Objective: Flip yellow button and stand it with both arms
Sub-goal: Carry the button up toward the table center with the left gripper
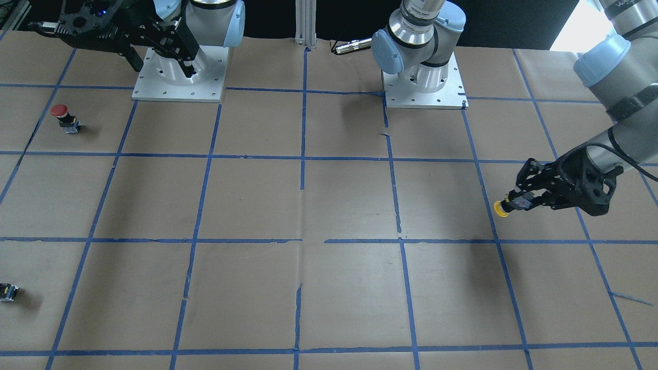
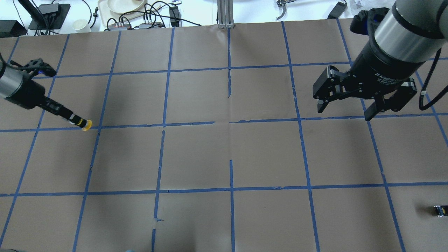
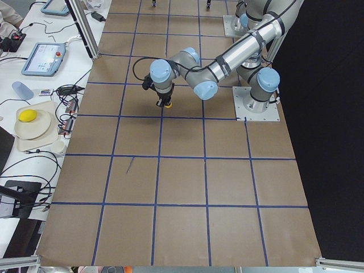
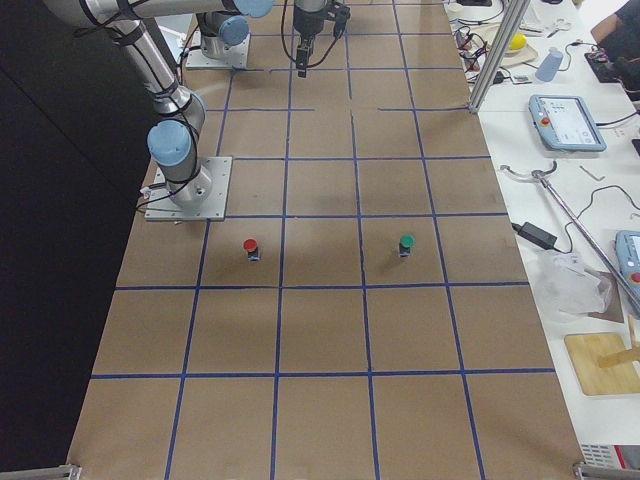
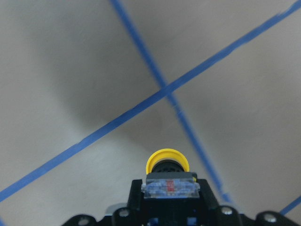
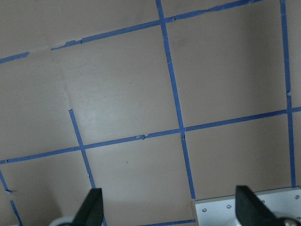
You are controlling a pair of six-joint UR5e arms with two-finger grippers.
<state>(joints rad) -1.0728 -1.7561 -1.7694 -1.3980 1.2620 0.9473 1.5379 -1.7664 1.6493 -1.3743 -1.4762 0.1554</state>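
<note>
The yellow button is held cap-down in my left gripper, which is shut on its grey-black block, with the yellow cap pointing away from the fingers. It hangs well above the paper near a blue tape crossing. In the overhead view the cap sticks out past the left gripper at the table's left. The left wrist view shows the cap beyond the block. My right gripper is open and empty, high over the right half of the table, far from the button. Its fingertips frame bare paper.
A red-capped button stands near the right arm's base plate. A green-capped button stands on that end too. The table is brown paper with a blue tape grid.
</note>
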